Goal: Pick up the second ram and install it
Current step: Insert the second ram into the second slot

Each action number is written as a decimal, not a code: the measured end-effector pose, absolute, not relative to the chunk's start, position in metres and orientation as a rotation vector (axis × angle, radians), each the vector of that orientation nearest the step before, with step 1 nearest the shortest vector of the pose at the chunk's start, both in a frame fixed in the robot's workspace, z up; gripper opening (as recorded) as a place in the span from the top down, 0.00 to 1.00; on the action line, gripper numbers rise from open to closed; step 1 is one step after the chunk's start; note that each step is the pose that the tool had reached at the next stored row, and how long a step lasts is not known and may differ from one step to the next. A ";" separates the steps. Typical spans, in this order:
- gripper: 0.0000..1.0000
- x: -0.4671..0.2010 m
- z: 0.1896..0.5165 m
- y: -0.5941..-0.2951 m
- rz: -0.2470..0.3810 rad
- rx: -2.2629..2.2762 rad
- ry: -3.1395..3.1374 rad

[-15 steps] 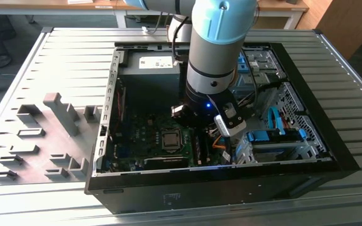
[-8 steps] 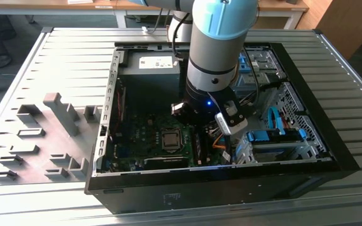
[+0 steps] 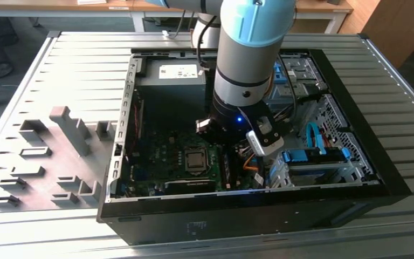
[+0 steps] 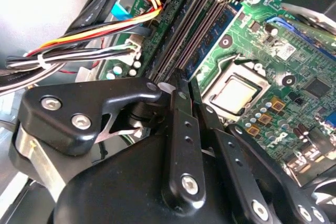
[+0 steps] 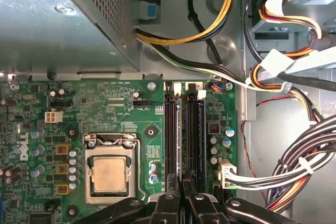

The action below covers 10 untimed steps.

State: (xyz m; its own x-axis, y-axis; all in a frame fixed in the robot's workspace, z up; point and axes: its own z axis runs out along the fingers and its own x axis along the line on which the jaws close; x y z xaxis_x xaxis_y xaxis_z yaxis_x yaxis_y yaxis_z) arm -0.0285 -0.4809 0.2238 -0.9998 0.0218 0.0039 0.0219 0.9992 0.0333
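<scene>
In the exterior view, a grey fixture plate with raised blocks lies at the exterior view's left, just beside the open computer case. Inside the case, the processor sits in its socket on the green motherboard, and the arm reaches straight down just to the exterior view's right of it. Further to that side are the drive bays with blue latches.

In the first wrist view, the processor lies on one side, the black memory slots run up the middle, and bundled cables hang on the other side. The gripper is low over the near end of the slots. Its fingers are drawn almost together, with a narrow gap between them.

The second ram stands on edge along the slots. Its near end runs into that gap, so the gripper appears to be pinching it. Whether the board is fully seated cannot be told.
</scene>
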 end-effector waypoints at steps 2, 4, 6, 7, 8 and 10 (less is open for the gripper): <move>0.86 -0.029 0.224 -0.481 -0.052 -0.032 -3.137; 0.86 -0.029 0.223 -0.481 -0.052 -0.032 -3.137; 0.86 -0.029 0.222 -0.481 -0.053 -0.036 -3.137; 0.86 -0.028 0.222 -0.481 -0.052 -0.039 -3.137; 0.86 -0.028 0.222 -0.481 -0.052 -0.041 -3.137; 0.86 -0.028 0.222 -0.481 -0.053 -0.044 -3.137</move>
